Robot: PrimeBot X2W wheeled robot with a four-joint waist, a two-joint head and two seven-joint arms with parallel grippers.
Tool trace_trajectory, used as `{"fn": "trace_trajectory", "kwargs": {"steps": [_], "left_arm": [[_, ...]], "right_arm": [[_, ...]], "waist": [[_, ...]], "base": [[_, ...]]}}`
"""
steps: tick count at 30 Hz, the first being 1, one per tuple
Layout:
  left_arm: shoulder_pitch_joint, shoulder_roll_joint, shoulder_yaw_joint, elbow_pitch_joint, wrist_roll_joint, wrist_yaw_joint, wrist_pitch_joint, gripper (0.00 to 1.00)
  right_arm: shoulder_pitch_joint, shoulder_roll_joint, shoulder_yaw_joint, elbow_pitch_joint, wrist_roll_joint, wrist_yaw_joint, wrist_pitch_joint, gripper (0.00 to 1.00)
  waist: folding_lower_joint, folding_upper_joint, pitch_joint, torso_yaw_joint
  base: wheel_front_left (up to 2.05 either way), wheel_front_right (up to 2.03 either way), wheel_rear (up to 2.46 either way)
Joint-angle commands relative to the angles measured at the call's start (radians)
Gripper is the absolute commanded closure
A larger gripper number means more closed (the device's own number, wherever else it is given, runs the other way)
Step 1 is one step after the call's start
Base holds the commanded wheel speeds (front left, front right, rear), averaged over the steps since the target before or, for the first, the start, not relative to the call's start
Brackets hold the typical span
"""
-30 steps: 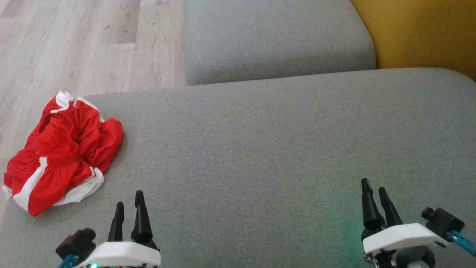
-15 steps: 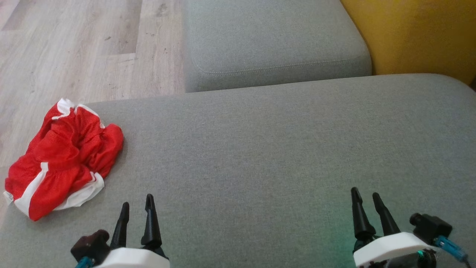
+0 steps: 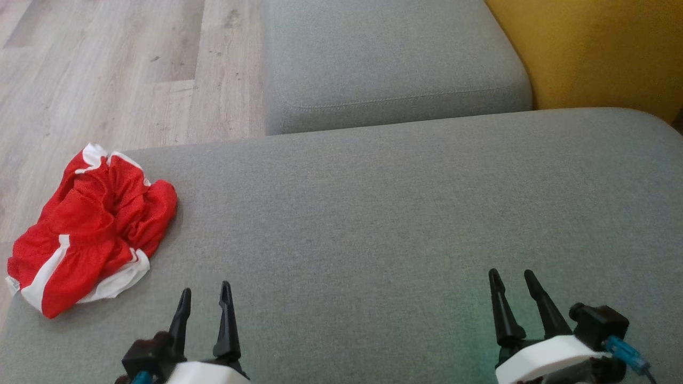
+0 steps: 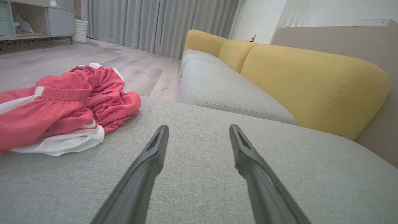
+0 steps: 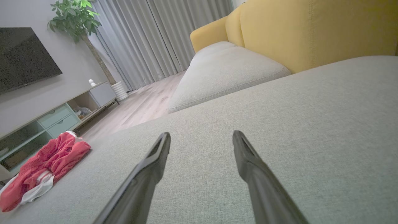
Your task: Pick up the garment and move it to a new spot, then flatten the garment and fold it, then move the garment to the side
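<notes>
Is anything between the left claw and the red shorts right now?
No. In the head view, bare grey cushion is all that separates the left claw from the shorts.

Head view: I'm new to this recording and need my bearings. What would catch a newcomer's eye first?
The crumpled red garment with white trim lies at the left edge of the grey seat cushion, bright against the fabric. The yellow backrest glows at the upper right. At the bottom, the left gripper and right gripper both stand open, apart from the garment.
</notes>
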Motion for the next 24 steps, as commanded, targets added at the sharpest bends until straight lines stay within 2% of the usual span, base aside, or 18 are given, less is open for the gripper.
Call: {"fn": "trace_trajectory", "kwargs": {"steps": [1, 24], "left_arm": [[-0.024, 0.007, 0.021, -0.027, 0.036, 0.006, -0.018, 0.0], [-0.019, 0.002, 0.017, 0.032, 0.275, 0.057, -0.089, 0.0]], "right_arm": [[-0.028, -0.008, 0.026, -0.039, -0.043, 0.007, -0.019, 0.0], [-0.017, -0.009, 0.022, 0.007, -0.339, 0.007, -0.09, 0.0]], "waist": [[0.0, -0.0001, -0.001, 0.0], [0.0, -0.0001, -0.031, 0.001]], "base": [[0.0, 0.0, 0.0], [0.0, 0.0, 0.0]]}}
